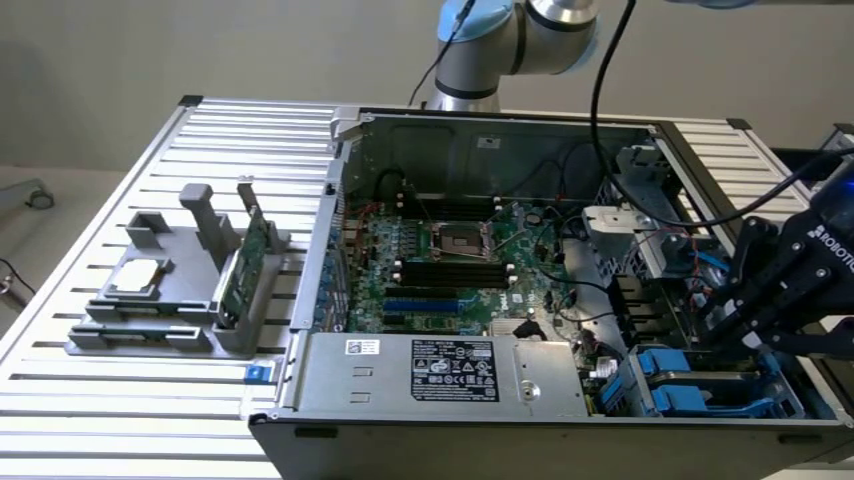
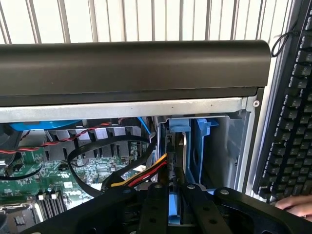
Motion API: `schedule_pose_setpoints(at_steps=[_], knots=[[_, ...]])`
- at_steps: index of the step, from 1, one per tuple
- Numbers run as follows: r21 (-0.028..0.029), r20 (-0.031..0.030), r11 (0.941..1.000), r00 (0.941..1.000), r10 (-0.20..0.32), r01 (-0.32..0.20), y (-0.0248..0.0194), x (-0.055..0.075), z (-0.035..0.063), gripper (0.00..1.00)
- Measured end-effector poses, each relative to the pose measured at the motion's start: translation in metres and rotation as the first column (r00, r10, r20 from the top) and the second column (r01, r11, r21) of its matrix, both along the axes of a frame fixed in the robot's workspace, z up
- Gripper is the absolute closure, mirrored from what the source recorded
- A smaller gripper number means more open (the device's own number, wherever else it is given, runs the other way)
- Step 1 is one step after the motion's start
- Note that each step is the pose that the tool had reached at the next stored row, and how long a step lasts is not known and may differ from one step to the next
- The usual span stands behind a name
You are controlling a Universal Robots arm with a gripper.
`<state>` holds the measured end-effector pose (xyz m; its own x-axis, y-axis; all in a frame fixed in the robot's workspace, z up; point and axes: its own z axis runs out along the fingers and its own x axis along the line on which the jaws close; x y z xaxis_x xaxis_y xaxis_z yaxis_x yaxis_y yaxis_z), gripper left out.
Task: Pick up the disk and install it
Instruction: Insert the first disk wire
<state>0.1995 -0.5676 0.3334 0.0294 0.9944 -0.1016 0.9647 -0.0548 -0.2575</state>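
My gripper is shut on the blue carrier edge of the disk, which stands edge-on in the blue drive bay at a corner of the open computer case. In the exterior view the black gripper hangs low over the case's corner on the exterior view's right, just above the blue carriers. Most of the disk is hidden by the bay and my fingers.
Red, yellow and black cables run right beside the bay. The motherboard and power supply take up the case. A grey holder holds a green card and a chip. A hand rests on a keyboard.
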Motion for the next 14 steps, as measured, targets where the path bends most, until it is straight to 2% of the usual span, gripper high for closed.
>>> schedule_pose_setpoints(at_steps=[6,14], knots=[[0.0000,-0.0122,1.0000,0.9999,0.000,0.000,0.0001,0.0054,0.0000,0.83],[0.0000,-0.0356,1.0000,0.9994,0.000,0.000,-0.0002,0.0075,-0.0005,0.83]])
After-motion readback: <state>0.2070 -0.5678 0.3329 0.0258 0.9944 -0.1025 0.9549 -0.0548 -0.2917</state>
